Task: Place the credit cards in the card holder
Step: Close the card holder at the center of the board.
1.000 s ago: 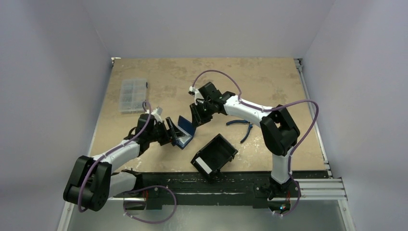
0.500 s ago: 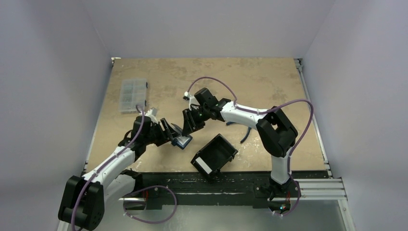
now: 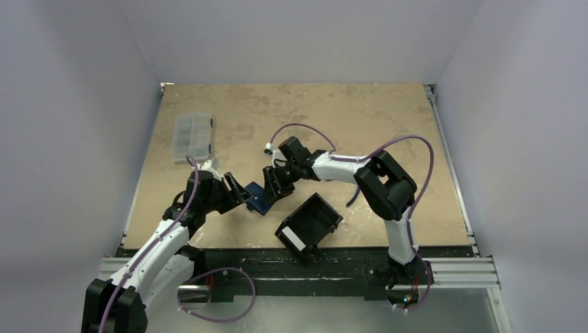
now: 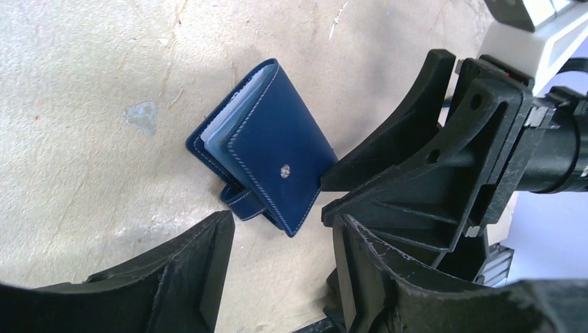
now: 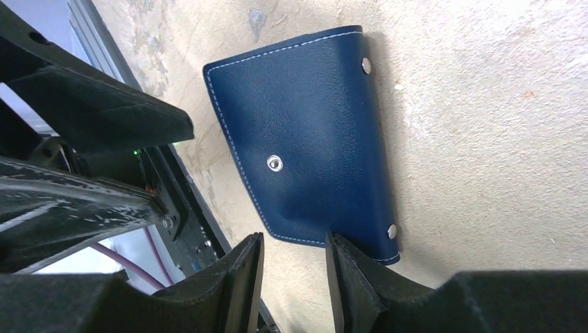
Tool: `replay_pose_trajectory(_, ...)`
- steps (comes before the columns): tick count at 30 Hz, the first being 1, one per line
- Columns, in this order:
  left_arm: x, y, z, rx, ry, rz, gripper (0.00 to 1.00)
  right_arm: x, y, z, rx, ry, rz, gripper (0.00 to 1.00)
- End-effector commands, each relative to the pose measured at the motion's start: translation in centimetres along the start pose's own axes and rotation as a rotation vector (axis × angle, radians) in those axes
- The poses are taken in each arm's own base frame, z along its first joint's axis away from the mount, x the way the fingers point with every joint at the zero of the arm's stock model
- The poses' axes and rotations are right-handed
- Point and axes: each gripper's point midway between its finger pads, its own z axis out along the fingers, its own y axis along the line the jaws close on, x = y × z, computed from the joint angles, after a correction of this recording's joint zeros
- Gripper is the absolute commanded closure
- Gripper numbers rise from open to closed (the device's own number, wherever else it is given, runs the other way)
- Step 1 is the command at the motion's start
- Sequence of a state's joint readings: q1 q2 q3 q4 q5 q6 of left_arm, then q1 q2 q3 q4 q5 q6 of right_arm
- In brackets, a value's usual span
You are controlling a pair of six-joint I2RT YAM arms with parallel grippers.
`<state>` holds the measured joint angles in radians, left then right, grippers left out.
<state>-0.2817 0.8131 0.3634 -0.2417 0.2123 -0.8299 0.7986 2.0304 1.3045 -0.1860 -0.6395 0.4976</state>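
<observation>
The card holder (image 3: pixel 259 200) lies folded flat on the table, dark navy with a small pale snap (image 4: pixel 285 169). Pale flat edges (image 4: pixel 216 139) show between its covers; I cannot tell whether they are the credit cards. No loose card is in view. My left gripper (image 3: pixel 238 193) is just left of the holder. In the left wrist view it (image 4: pixel 281 229) stands open over bare table, a little short of the strap. My right gripper (image 3: pixel 272 185) is at the holder's right. It (image 5: pixel 295 243) is open with nothing between its fingers. One fingertip (image 5: pixel 341 251) meets the holder's (image 5: pixel 312 139) edge.
A black box-shaped tray (image 3: pixel 308 223) with a white label sits tilted near the front edge, right of the holder. A clear compartment box (image 3: pixel 192 137) lies at the back left. Blue-handled pliers (image 3: pixel 351 195) peek out beside the right arm.
A second ago the holder stood open between the grippers; now it lies folded flat. Both grippers have moved left and nearer. The right jaws have widened and the left have narrowed a little.
</observation>
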Motion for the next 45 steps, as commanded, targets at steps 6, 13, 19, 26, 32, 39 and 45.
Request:
replay_pose_trajectory(6, -1.4, 0.1, -0.5, -0.064, -0.044, -0.079, 0.39, -0.6, 0.7, -0.2, -0.014, -0.033, -0.042, 0.54)
replay_pose_trajectory(13, -1.3, -1.8, 1.2, 0.077, -0.026, -0.016, 0.24, -1.3, 2.3, -1.7, -0.022, -0.048, -0.076, 0.52)
replay_pose_trajectory(19, -1.4, -1.1, 2.9, 0.054, 0.000, 0.053, 0.20, -1.4, 2.3, -1.6, -0.023, -0.044, -0.080, 0.51)
replay_pose_trajectory(26, -0.5, -1.9, 3.9, 0.130, 0.041, 0.067, 0.19, -1.5, 1.9, -1.2, -0.015, -0.040, -0.077, 0.51)
replay_pose_trajectory(32, 0.4, -2.0, 4.2, 0.163, 0.079, 0.079, 0.19, -1.3, 1.5, -0.8, -0.012, -0.031, -0.069, 0.51)
replay_pose_trajectory(39, 0.9, -1.2, 4.4, 0.137, 0.099, 0.076, 0.18, -1.4, 1.3, -0.6, -0.008, -0.029, -0.067, 0.52)
replay_pose_trajectory(45, 2.6, -3.2, 3.7, 0.258, 0.195, 0.024, 0.22, -1.3, 1.1, -0.3, -0.008, -0.026, -0.057, 0.52)
